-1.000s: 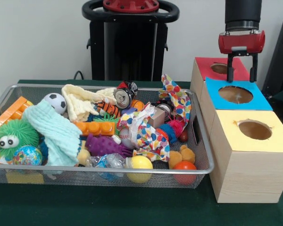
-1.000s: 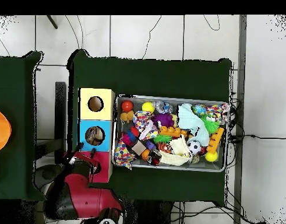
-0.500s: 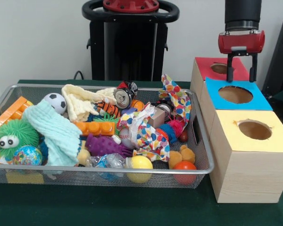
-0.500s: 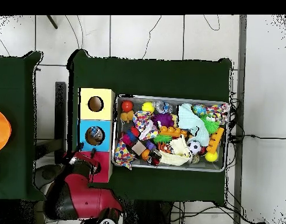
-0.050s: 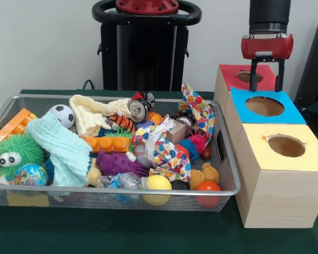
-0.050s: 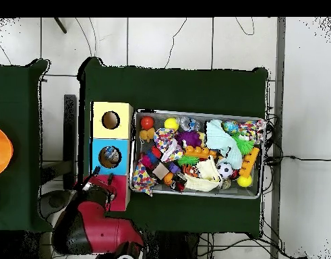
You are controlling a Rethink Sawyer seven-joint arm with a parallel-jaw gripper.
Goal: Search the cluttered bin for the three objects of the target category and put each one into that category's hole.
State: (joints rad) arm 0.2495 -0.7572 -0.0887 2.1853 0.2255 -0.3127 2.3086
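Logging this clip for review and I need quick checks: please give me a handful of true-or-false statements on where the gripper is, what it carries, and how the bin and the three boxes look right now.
1. The red and black gripper hangs over the red-topped wooden box. True.
2. Its fingers hold a toy. False: they are spread, with nothing between them.
3. The yellow-topped wooden box stands nearest the camera in the front view. True.
4. The silver wire mesh bin is empty. False: it is full of toys and cloths, including a black and white soccer ball.
5. The blue-topped wooden box has no hole. False: a round hole is cut in its top.
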